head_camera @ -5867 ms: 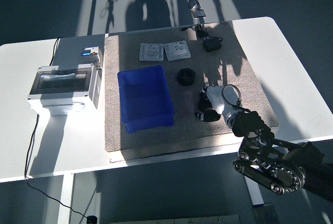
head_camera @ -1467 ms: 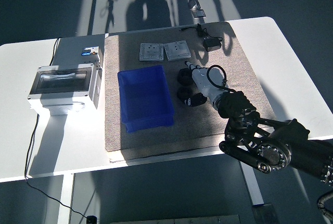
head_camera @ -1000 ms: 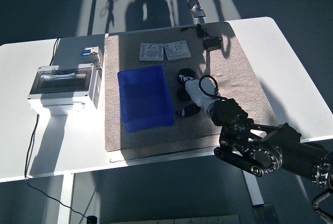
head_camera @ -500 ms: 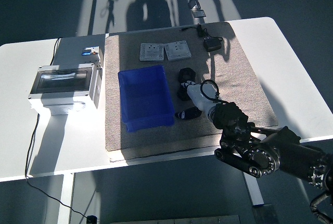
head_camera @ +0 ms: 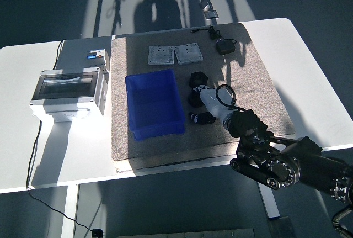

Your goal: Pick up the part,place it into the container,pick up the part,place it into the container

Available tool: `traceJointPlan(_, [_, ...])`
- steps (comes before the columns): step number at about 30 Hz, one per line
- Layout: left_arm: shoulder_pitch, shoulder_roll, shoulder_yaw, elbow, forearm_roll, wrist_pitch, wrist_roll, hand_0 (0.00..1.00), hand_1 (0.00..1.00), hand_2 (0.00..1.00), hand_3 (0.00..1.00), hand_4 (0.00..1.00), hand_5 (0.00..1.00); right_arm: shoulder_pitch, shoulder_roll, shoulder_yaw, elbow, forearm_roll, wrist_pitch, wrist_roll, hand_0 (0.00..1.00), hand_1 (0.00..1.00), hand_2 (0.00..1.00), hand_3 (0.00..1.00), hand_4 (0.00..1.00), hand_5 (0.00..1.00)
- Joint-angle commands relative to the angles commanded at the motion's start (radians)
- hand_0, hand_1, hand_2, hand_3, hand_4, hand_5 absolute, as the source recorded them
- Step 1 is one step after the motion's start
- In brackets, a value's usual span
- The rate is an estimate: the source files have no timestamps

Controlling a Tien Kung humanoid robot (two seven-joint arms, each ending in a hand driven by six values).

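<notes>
Just beyond the right hand [head_camera: 202, 95] lies the black part [head_camera: 197, 79]; its grip cannot be told.

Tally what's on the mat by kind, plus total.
Blue bin: 1
Grey plates: 2
Black parts: 2
Black adapter: 1
Total: 6

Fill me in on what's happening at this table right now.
The robot's right hand reaches in over the mat, among small black parts just right of the blue container. The container looks empty, so no part appears placed yet. Whether the hand already grips a part is unclear. The left arm is out of view.
</notes>
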Motion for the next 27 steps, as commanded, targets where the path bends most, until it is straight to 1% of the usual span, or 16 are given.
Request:
traceJointPlan(1, [0.0, 0.0, 0.0, 0.0, 0.0, 0.001, -0.001, 0.719, 0.731, 0.759, 0.685, 0.998, 0.998, -0.002, -0.005, 0.001, 0.008, -0.001, -0.001, -0.001, 0.438, 0.51, 0.592, 0.631, 0.536, 0.288])
traceJointPlan(6, [0.003, 0.001, 0.0, 0.0, -0.002, 0.003, -0.003, 0.719, 0.731, 0.759, 0.685, 0.998, 0.998, -0.014, -0.024, -0.002, 0.039, -0.004, 0.004, -0.007, 0.438, 0.51, 0.592, 0.631, 0.536, 0.288])
traceJointPlan(7, [0.003, 0.0, 0.0, 0.0, -0.001, 0.003, -0.003, 0.718, 0.731, 0.757, 0.684, 0.998, 0.998, -0.016, -0.026, -0.003, 0.043, -0.004, 0.005, -0.008, 0.429, 0.493, 0.576, 0.623, 0.504, 0.262])
traceJointPlan(19, [0.005, 0.001, 0.001, 0.0, -0.005, 0.005, -0.003, 0.718, 0.729, 0.755, 0.681, 0.998, 0.998, -0.033, -0.056, 0.012, 0.077, -0.016, 0.012, -0.024, 0.423, 0.485, 0.57, 0.619, 0.486, 0.255])
traceJointPlan(27, [0.006, 0.0, 0.006, 0.0, -0.016, 0.01, -0.007, 0.717, 0.729, 0.755, 0.679, 0.998, 0.998, -0.056, -0.102, 0.049, 0.147, -0.047, 0.022, -0.044, 0.422, 0.483, 0.568, 0.614, 0.488, 0.263])
